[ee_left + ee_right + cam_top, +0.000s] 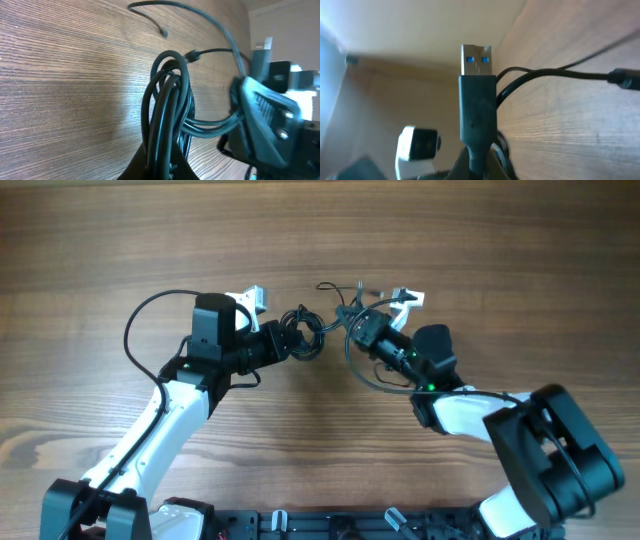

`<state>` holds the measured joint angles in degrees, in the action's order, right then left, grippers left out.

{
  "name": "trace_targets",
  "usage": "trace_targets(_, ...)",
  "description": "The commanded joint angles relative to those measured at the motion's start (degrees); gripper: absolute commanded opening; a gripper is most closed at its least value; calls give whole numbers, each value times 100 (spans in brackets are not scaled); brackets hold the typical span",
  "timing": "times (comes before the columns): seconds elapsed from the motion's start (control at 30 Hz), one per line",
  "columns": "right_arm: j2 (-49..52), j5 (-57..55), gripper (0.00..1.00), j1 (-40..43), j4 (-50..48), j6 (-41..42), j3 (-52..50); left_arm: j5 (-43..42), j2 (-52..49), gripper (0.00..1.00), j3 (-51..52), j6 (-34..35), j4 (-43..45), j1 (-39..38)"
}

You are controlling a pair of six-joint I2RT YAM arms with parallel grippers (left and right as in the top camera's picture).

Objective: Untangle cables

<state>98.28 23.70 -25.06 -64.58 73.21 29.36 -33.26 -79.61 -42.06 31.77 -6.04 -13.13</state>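
The cables (312, 330) are thin black wires in a small bundle of loops at the table's middle, stretched between my two grippers. My left gripper (283, 343) is shut on the coiled loops (167, 115), which rise straight out of its jaws (165, 167). My right gripper (357, 325) is shut on a cable just behind its USB plug (476, 95), which has a silver end with blue inside and points up from the jaws (479, 165). Loose strands (335, 290) with small plugs trail away at the far side.
The wooden table (120, 250) lies all around. The left arm's own thicker black cable (140, 320) loops out to the left. The two wrists are close together, facing each other. The right arm's body (540, 440) fills the lower right.
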Motion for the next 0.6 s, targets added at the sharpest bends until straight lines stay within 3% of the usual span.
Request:
trace_targets(0.0,-461,448,5,31,-4,-1274,44,225,0,4,-26,-155,-4,-118)
trace_targets(0.13,-535,424,5,-483,612,-2085,278,273,0,4,-26,-122,0,-343)
trace_targets(0.23,-535,-350,5,-887,1408,-2481,361,334,0,4,-26,313,0,-310)
trace_targets(0.37,-535,-1178,4,-1108,2194,-2610,361,258,0,4,-26,1137,2,-313)
trace_targets(0.47,-535,-1034,5,-1110,2352,-2669,361,-376,0,4,-26,1106,199,-317)
trace_targets(0.57,-535,-634,5,-1110,2173,-2361,367,-446,-2,4,-26,1069,205,-328)
